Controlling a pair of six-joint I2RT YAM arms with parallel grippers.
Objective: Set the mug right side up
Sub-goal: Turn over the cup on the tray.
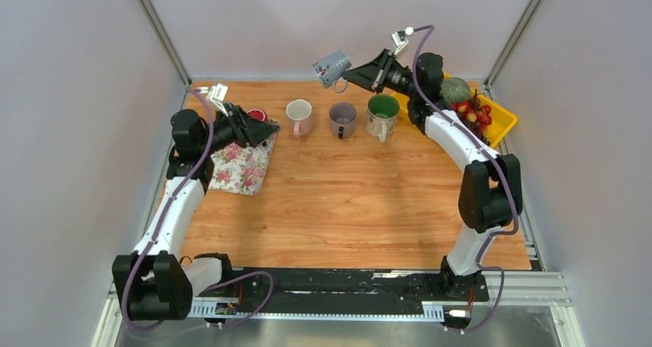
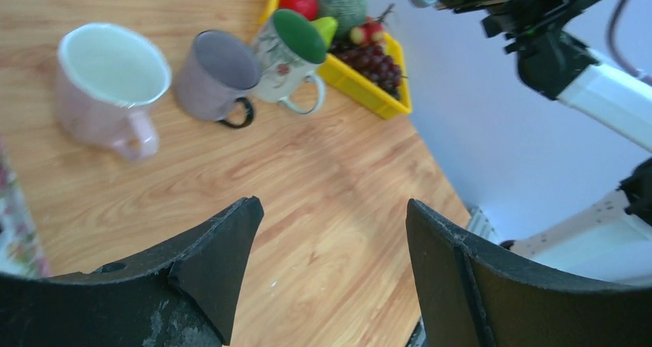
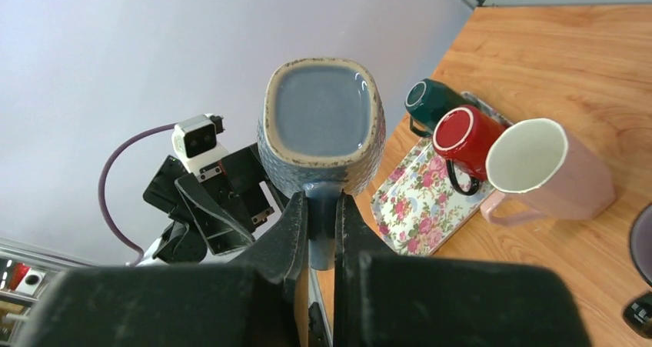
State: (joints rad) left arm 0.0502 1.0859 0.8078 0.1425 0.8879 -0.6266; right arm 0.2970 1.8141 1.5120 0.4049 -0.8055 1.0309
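clamped in the right gripper [image 3: 323, 212] by its handle, the blue-grey mug [image 3: 321, 120] is held aloft near twelve o'clock above the table [image 1: 346, 208], and is best rolled rim-up before being lowered, while the left gripper [image 2: 330, 262] is seen wide and empty at nine o'clock.

Your right gripper [image 1: 350, 74] held the mug [image 1: 332, 68] above the far edge of the table [image 1: 346, 208], behind a row of three mugs [image 1: 343, 118]. To their left lay a tray [image 1: 242, 170] bearing two more mugs [image 3: 465, 135]; to their right, a bin [image 1: 503, 128] of fruit [image 1: 473, 112].
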